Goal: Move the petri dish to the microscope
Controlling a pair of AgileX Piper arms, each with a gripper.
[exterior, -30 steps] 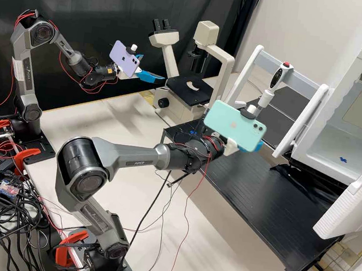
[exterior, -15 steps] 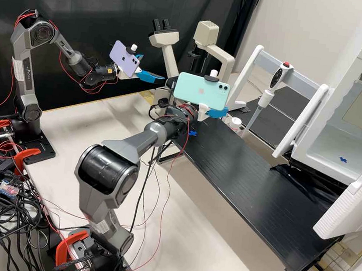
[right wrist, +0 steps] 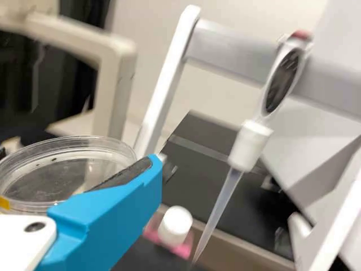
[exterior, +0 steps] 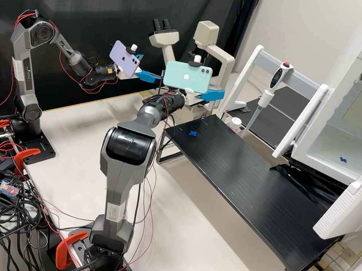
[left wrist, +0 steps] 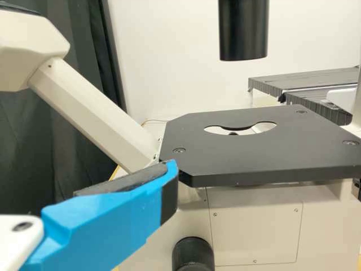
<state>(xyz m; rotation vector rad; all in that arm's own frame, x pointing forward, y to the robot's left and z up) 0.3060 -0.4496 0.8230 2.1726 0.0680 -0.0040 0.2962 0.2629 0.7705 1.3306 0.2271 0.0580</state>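
Petri dish (right wrist: 56,175) of clear round plastic seems side-held by the right gripper (exterior: 217,95) near the cream metal microscope (exterior: 206,34), its base free for placing, the blue-fingered left gripper (exterior: 152,68) released.

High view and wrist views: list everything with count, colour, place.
Petri dish: one, clear, in right gripper.
Microscope: one, cream and black, far side.
Bench: one, pale, under low table.
Low table: one, black, on bench.
Rack: one, white-grey, behind low table.
Pipette: one, white, on rack.
Bottle: one, pink, white-capped, near pipette.
Box: one, white, open, far right.
Tape crosses: two, blue, low table and box.
Curtain: one, black, behind.
Phones: two, purple and mint, on arms.
Cables: several, black and red, arm bases.
Clamps: three, red, arm bases.
Arms: two, grey, over bench.
Left gripper: one, blue-white, by microscope.
Right gripper: one, blue-white, near microscope.
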